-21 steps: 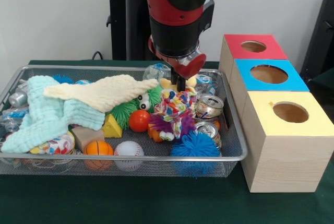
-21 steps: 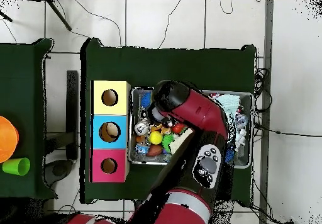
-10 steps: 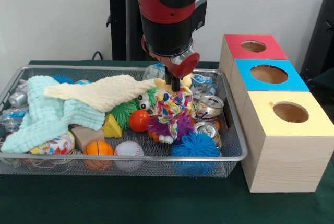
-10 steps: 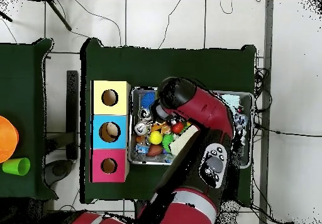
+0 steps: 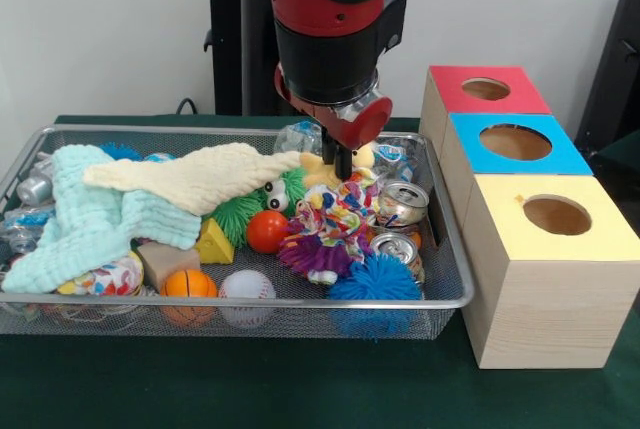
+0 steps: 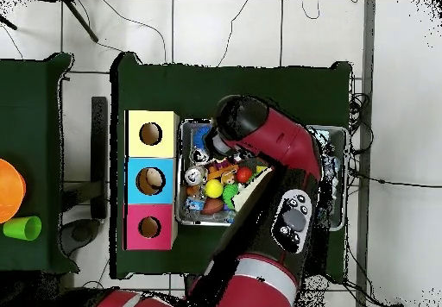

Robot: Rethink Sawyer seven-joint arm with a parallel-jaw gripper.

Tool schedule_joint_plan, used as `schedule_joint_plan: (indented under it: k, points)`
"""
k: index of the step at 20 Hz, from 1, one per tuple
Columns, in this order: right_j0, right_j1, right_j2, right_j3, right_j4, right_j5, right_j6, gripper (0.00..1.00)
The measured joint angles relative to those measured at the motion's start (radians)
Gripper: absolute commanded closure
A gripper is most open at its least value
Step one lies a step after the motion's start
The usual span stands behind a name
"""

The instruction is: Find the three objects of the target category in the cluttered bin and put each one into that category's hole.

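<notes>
The gripper (image 5: pixel 343 167) pinches the multicoloured rope toy (image 5: pixel 326 229) at its 12 o'clock end (presumably to lift it from the bin (image 5: pixel 445 294)).

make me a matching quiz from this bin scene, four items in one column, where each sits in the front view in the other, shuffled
Items:
1. basketball toy
2. blue spiky ball
3. mint green cloth
4. red-topped box

Places:
A. left end of the mesh bin
B. farthest of the three boxes, outside the bin
C. front rim, beside the white baseball
D. front right corner of the bin, below the cans

Pairs: 1-C, 2-D, 3-A, 4-B
</notes>
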Motion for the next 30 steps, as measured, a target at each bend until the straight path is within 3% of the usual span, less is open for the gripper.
schedule_joint_plan:
  k: [8, 21, 30]
  points:
    - [0.021, 0.019, -0.029, -0.082, -0.002, 0.058, 0.086, 1.0]
    - [0.092, 0.02, -0.05, -0.06, -0.009, 0.02, 0.106, 1.0]
    - [0.093, 0.019, -0.05, -0.017, -0.009, -0.044, 0.106, 1.0]
